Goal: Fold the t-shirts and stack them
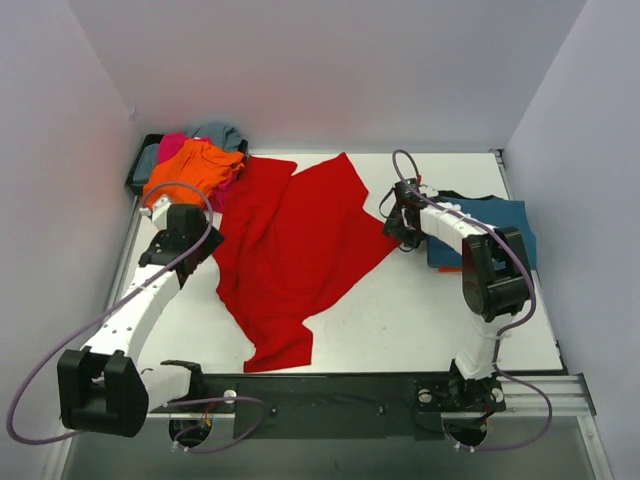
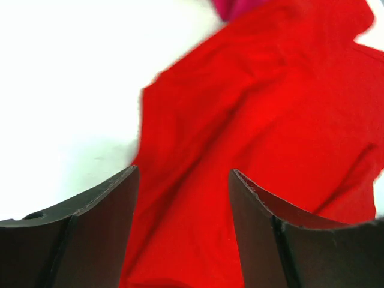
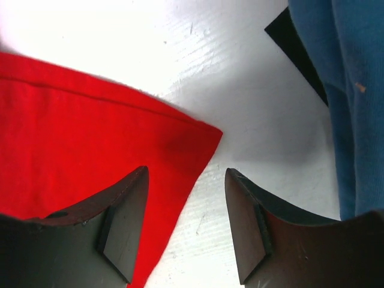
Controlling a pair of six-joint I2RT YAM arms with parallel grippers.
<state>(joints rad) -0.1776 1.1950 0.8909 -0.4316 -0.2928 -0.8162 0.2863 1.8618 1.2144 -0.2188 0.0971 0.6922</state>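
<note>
Top external: red t-shirt [image 1: 290, 250] long axis near-far, corner pointing right; left claw [image 2: 183, 174], right claw [image 3: 186, 171] released.

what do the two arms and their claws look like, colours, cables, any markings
The left arm and right arm both have white link shells with chunky black joint housings and black bases. A thin lilac cable loops loosely along each. The left claw and right claw each have two dark matte wedge-shaped fingers. No markings show.
</note>
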